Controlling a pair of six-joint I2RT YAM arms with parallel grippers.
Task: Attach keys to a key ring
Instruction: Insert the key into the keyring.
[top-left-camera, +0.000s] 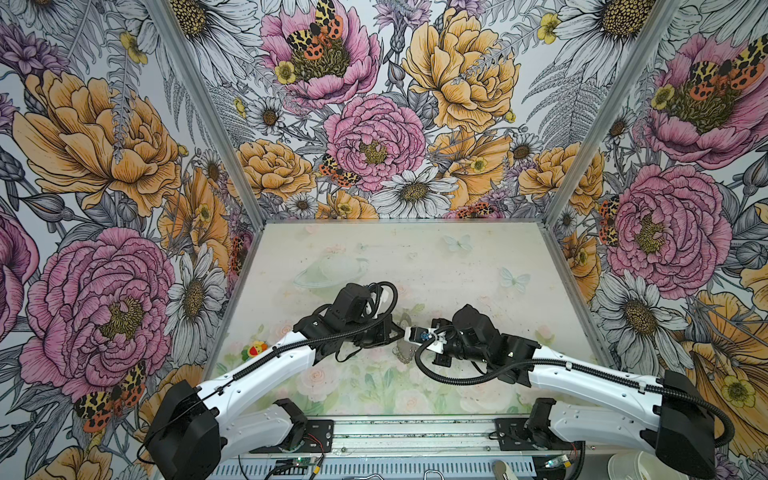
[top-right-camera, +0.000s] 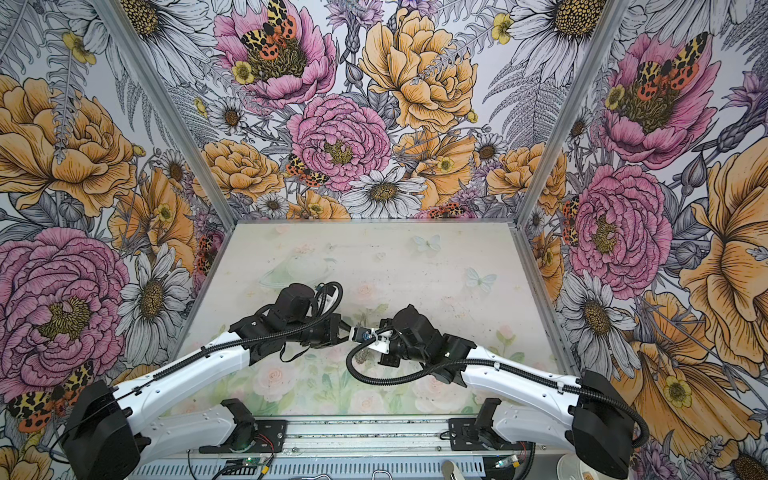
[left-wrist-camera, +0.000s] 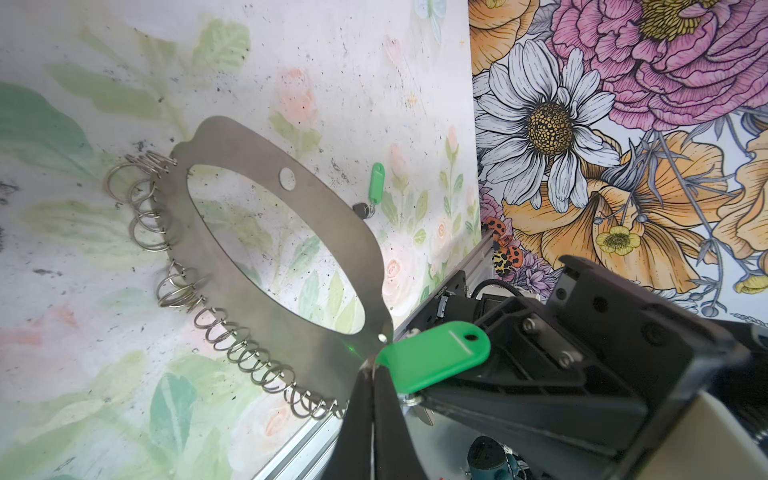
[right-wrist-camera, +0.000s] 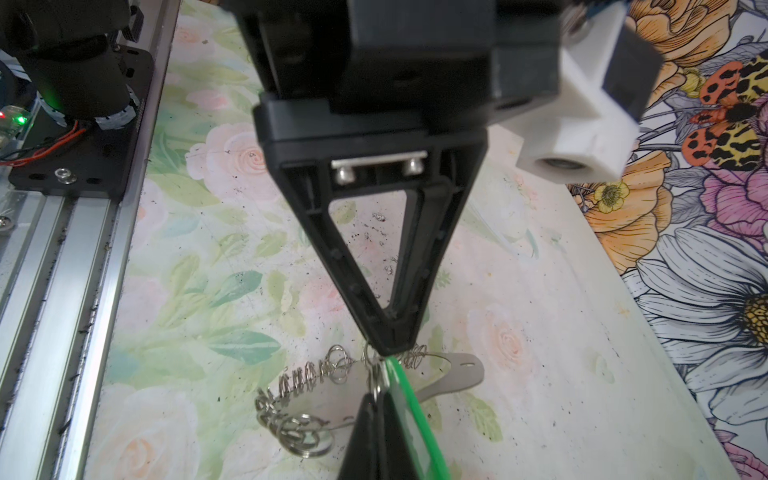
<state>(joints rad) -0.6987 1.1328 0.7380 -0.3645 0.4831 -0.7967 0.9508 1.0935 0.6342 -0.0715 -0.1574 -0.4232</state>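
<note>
Jaws together, green tag (right-wrist-camera: 417, 415) half hidden

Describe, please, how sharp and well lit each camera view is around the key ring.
Left wrist view: key ring and green tag crisp, evenly lit. Right wrist view: soft focus throughout, white block blurred. Both top views: sharp, wide-angle bending, key ring mostly hidden.
</note>
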